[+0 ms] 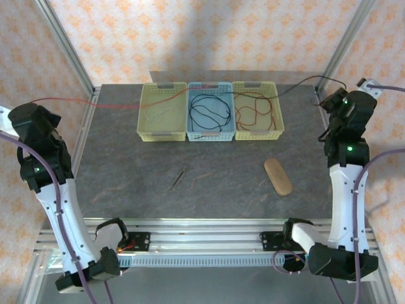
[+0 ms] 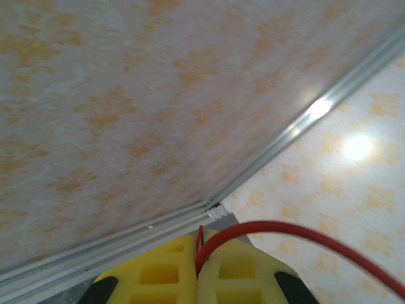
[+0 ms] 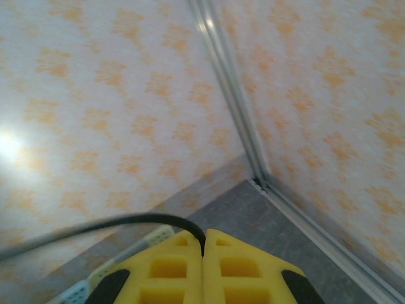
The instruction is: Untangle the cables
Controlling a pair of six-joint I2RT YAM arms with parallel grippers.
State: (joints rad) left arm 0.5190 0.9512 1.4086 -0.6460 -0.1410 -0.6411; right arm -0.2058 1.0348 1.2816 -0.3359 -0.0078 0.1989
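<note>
My left gripper (image 1: 28, 109) is raised at the table's far left. In the left wrist view its yellow fingers (image 2: 158, 272) are shut on a red cable (image 2: 304, 233). That red cable (image 1: 95, 103) stretches right toward three baskets. At the far right my right gripper (image 1: 338, 96) is raised too, its yellow fingers (image 3: 240, 269) shut on a black cable (image 3: 126, 221). The black cable (image 1: 297, 83) runs left to the baskets. A white cable (image 1: 161, 114) lies in the yellow-green basket (image 1: 144, 114), a black coil (image 1: 210, 111) in the blue basket (image 1: 211, 135), a red coil (image 1: 256, 114) in the yellow basket (image 1: 278, 111).
A tan oval block (image 1: 278, 176) lies on the grey table (image 1: 126, 171) at the right of centre. A small thin dark piece (image 1: 179, 177) lies near the middle. Metal frame posts and patterned walls close in the back and both sides.
</note>
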